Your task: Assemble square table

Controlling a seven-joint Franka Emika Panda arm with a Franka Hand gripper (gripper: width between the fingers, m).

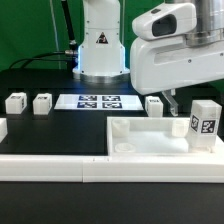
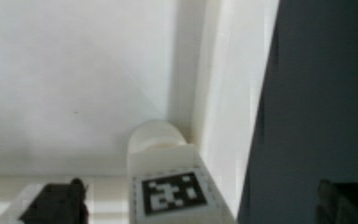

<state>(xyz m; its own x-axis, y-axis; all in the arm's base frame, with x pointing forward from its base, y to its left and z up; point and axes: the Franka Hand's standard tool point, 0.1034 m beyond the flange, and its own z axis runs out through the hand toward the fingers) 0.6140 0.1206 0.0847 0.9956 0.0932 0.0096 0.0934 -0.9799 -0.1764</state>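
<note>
The square table top (image 1: 150,143) lies rim-up at the front of the exterior view's right, a wide white slab. A tagged leg block (image 1: 203,122) stands upright at its right-hand corner. My gripper (image 1: 174,102) hangs just behind and above that corner, open and holding nothing. In the wrist view the same leg block (image 2: 172,188) shows from above between my dark fingertips (image 2: 55,202), with the slab's rim (image 2: 197,70) beside it; the gripper (image 2: 202,205) does not touch it. Three more leg blocks sit on the black table: two at the left (image 1: 15,102) (image 1: 42,102) and one behind the slab (image 1: 153,105).
The marker board (image 1: 98,100) lies flat in front of the robot base (image 1: 100,50). A long low white border wall (image 1: 50,166) runs along the front edge. A white piece (image 1: 2,128) shows at the exterior view's left edge.
</note>
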